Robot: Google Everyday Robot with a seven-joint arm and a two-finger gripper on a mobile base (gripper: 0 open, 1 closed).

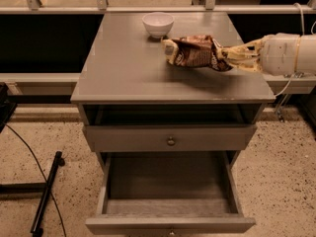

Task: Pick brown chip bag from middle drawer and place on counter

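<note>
The brown chip bag (193, 53) is crinkled, dark brown with a cream end at its left. It hangs just above the right half of the counter (128, 68). My gripper (226, 58) reaches in from the right and is opening at the bag's right end. The white arm housing (286, 53) sits beyond the counter's right edge. The middle drawer (168, 191) is pulled wide open below, with nothing inside it.
A small white bowl (158, 23) stands at the back middle of the counter, just left of the bag. The upper drawer (170, 138) is shut and shows a round knob. A black stand and cable (44, 191) lie on the speckled floor at left.
</note>
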